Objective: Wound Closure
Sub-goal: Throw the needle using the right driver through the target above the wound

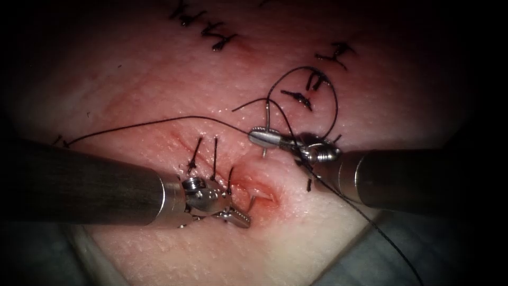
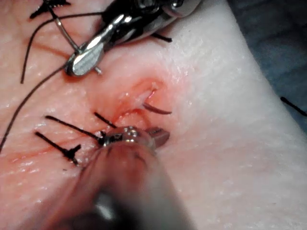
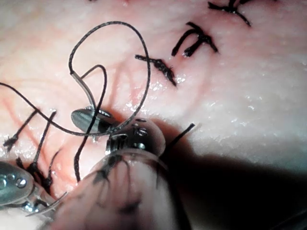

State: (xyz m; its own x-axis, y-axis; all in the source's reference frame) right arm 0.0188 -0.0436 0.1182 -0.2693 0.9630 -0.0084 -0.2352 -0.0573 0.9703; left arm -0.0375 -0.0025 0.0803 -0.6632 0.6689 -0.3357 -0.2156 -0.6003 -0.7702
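Needle was clamped in the right claw, jaws together on it near the tail end, above the open part of the cut. Part of the curve rose above the jaws, a short bit poked out below; it had been driven into the tissue, its tip coming out in the open cut. Thread ran from the needle in a loop behind the right tool, and a long strand trailed left across the tissue. Left claw sat at the cut's left lip, jaws apart, holding nothing that I could see. Stitches were already in place left of the open gap, with more knots further back. Red fluid pooled around the gap. Tissue edge dropped off just right of the cut onto blue cloth; open tissue lay to the upper left.
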